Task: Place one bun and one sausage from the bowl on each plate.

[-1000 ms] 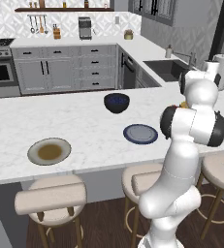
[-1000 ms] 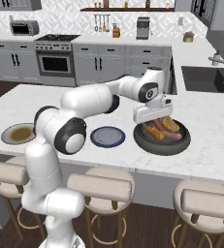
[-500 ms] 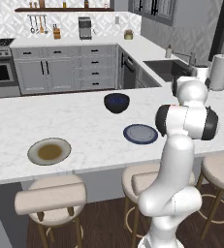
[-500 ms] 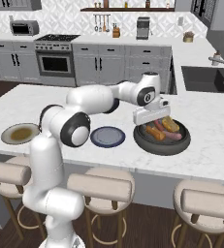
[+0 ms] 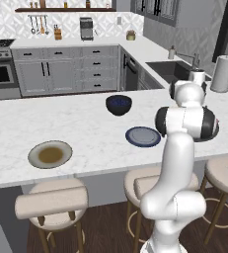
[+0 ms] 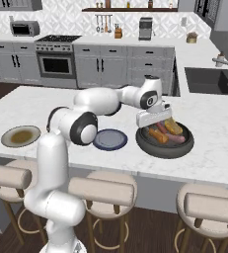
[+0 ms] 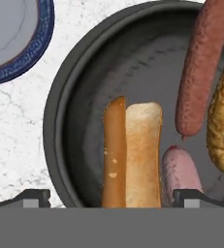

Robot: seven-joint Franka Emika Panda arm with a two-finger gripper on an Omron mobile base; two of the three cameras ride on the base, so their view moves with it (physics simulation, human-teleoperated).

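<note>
The wide dark grey bowl [image 6: 162, 150] sits on the island counter to the right of the blue-grey plate [image 6: 109, 139]. It holds a split bun [image 7: 133, 155], a long red-brown sausage [image 7: 200, 72], a pinker sausage [image 7: 179, 169] and a second bun [image 7: 222, 121]. My gripper [image 6: 157, 126] hangs open just above the bowl's left part. In the hand view my gripper [image 7: 114, 196] has its tips wide apart on either side of the split bun, holding nothing. The beige plate [image 5: 50, 154] with the brown centre lies far to the left, bare. The blue-grey plate [image 5: 143, 137] is bare too.
A small, deep dark blue bowl [image 5: 119, 105] stands behind the blue-grey plate. A paper towel roll [image 5: 223, 73] and the sink [image 6: 209, 81] are at the far right. Stools [image 6: 103, 190] line the counter's near edge.
The hand has sunk slightly toward the bowl and the arm's elbow has swung round. Bowl, food and plates have not moved.
</note>
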